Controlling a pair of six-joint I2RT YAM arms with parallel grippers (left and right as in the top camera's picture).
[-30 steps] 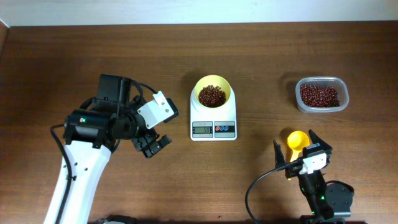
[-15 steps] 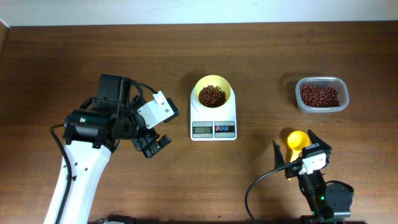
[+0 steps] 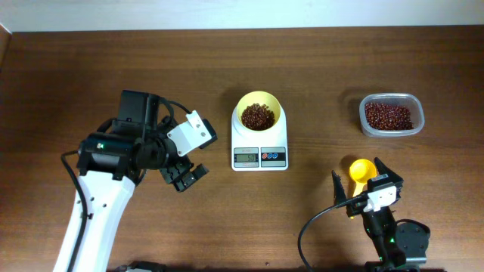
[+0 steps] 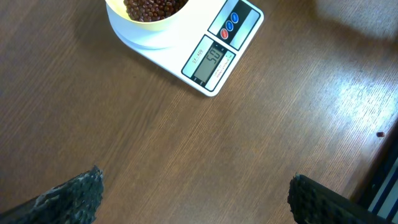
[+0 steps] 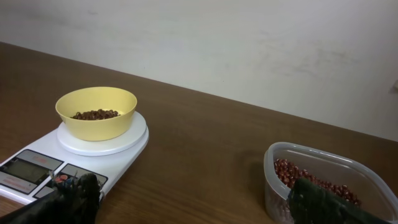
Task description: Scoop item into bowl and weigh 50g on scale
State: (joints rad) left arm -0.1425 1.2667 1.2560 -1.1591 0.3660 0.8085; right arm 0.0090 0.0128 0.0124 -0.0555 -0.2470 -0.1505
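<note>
The pale-yellow bowl [image 3: 275,106] stands on the white scale [image 3: 259,157] at the table's middle and holds a heap of red-brown beans [image 3: 257,115]. In the left wrist view the scale [image 4: 214,59] reads 50 and the bowl [image 4: 140,28] is at the top edge. My left gripper [image 3: 186,176] is open and empty, to the left of the scale; its fingers [image 4: 196,193] hang over bare wood. My right gripper [image 3: 361,181] is open at the front right. The yellow scoop [image 3: 361,168] lies on the table below its fingers. The right wrist view [image 5: 193,196] shows bowl [image 5: 96,121] and scale [image 5: 37,168].
A clear rectangular container [image 3: 391,115] of beans stands at the back right; it also shows in the right wrist view [image 5: 323,180]. One loose bean [image 4: 380,134] lies on the wood. The table's far edge meets a pale wall.
</note>
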